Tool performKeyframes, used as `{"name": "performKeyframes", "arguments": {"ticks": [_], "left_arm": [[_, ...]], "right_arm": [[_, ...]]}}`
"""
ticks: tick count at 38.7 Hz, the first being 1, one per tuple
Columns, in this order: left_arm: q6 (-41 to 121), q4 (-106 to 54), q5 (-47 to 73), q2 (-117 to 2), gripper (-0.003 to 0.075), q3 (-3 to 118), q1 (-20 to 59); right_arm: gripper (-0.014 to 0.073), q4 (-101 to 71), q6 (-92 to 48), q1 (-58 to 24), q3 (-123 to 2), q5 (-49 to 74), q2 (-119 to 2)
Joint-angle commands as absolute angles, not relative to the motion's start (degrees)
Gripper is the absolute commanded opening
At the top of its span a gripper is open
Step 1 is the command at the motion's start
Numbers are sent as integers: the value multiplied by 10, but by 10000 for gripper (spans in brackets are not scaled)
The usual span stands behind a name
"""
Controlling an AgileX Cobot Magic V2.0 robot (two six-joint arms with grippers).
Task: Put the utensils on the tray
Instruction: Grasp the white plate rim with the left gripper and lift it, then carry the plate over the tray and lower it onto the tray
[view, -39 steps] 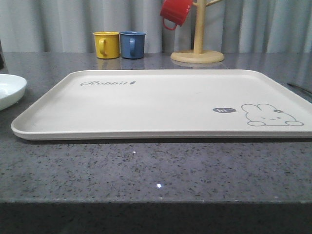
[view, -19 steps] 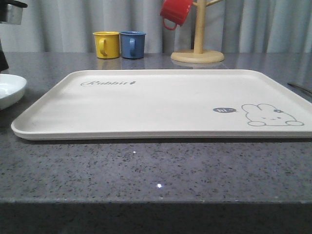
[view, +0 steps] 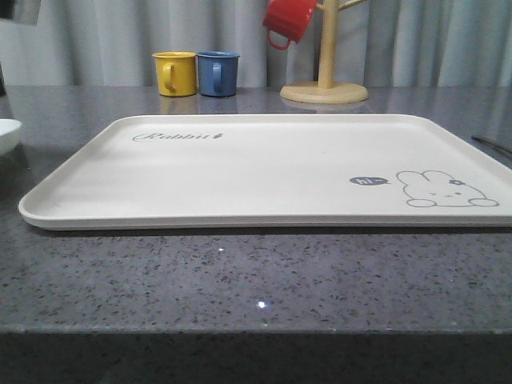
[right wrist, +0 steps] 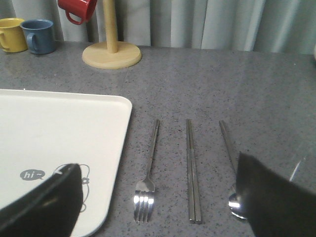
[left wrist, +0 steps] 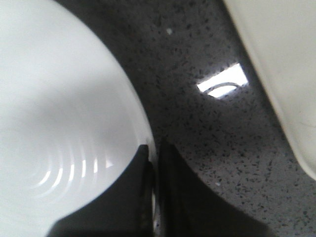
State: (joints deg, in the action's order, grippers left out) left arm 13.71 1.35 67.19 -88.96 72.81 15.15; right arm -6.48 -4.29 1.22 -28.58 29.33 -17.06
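Meanwhile, left tool (left wrist: 154,163) pinches plate (left wrist: 59,123) rim beside tray (view: 264,172); right tool (right wrist: 158,207) spread above fork (right wrist: 146,190).

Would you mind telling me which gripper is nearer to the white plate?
Left. The left gripper is closed on the white plate rim; the right gripper hangs open over the fork beyond the tray.

Plate slides toward the left edge

The white plate (view: 6,134) now shows less of itself at the front view's left border than before — probably drawn away by the left gripper (left wrist: 154,163), pinched on its rim.
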Motion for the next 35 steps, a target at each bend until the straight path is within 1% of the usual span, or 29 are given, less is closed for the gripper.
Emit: {"name": "performKeyframes", "arguments": {"ticks": [1, 6, 14, 20, 25, 31, 35], "left_arm": [[125, 24, 724, -865, -18, 812, 164], [100, 83, 721, -861, -18, 888, 214], [97, 92, 721, -866, -18, 960, 327], [85, 92, 721, -887, -18, 970, 402], [83, 86, 721, -921, -18, 971, 448], [83, 51, 718, -965, -18, 971, 486], [83, 44, 710, -991, -18, 971, 498]], "right_arm": [[651, -66, -46, 16, -307, 252, -181], [651, -66, -46, 16, -307, 252, -181], [651, -66, -46, 16, -307, 252, -181], [651, -66, -46, 16, -307, 252, -181], [651, -66, -46, 16, -307, 252, -181], [651, -66, -46, 16, -307, 252, -181], [651, -66, -46, 16, -307, 252, -181]]}}
